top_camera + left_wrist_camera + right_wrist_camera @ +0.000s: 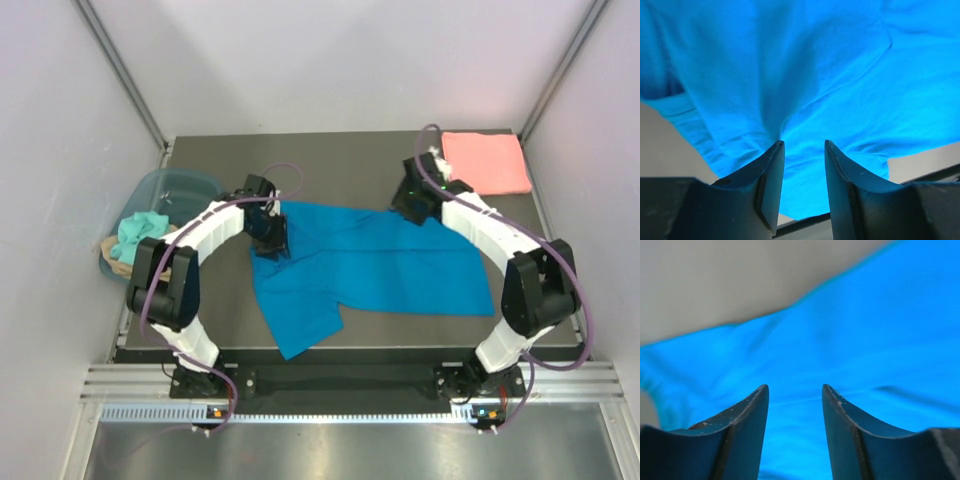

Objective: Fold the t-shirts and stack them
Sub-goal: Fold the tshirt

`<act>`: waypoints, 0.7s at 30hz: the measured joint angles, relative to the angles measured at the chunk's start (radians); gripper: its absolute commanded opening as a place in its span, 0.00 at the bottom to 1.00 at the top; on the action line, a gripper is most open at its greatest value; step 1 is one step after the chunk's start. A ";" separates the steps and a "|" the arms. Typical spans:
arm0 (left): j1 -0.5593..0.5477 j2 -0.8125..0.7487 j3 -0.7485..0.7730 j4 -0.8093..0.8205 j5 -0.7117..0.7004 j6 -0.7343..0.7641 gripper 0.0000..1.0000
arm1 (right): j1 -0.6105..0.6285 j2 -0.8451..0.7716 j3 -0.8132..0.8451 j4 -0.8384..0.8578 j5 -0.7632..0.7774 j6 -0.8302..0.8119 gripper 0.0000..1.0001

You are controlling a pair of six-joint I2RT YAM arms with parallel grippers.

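1. the blue t-shirt lies spread over the middle of the table, only partly flat. one lobe trails toward the near edge at the left, and creases run across the body.
2. the pink t-shirt sits folded into a neat rectangle in the far right corner, well apart from the blue one.
3. the left gripper is over the blue shirt's far left edge. its wrist view shows the jaws apart with cloth visible through the gap and nothing pinched (a small pucker sits just beside one fingertip).
4. the right gripper is over the far right edge of the same shirt, its jaws likewise apart and empty, with blue cloth below them.
5. handling, as a judgement: the cloth looks thin, light and limp, so it will sag and drag rather than hold a shape, and a lifted edge will pull the rest along.
6. it is not fragile, but it can slip from a shallow pinch or bunch up into a double layer.
7. best holds are probably at hems or corners, both grippers well apart on one edge so the fold stays straight.
8. a tub at the left holds a teal cloth. neither is touched.
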 measured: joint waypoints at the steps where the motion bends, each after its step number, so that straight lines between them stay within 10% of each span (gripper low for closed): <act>1: -0.001 0.010 -0.001 0.001 0.005 0.005 0.43 | 0.040 0.006 0.022 0.013 -0.003 -0.005 0.50; 13: 0.118 0.023 0.001 0.031 0.038 0.003 0.38 | 0.416 0.150 0.062 0.352 -0.081 -0.019 0.49; 21: -0.082 -0.117 -0.057 0.055 -0.087 0.127 0.37 | 0.412 0.125 -0.011 0.404 -0.064 -0.013 0.48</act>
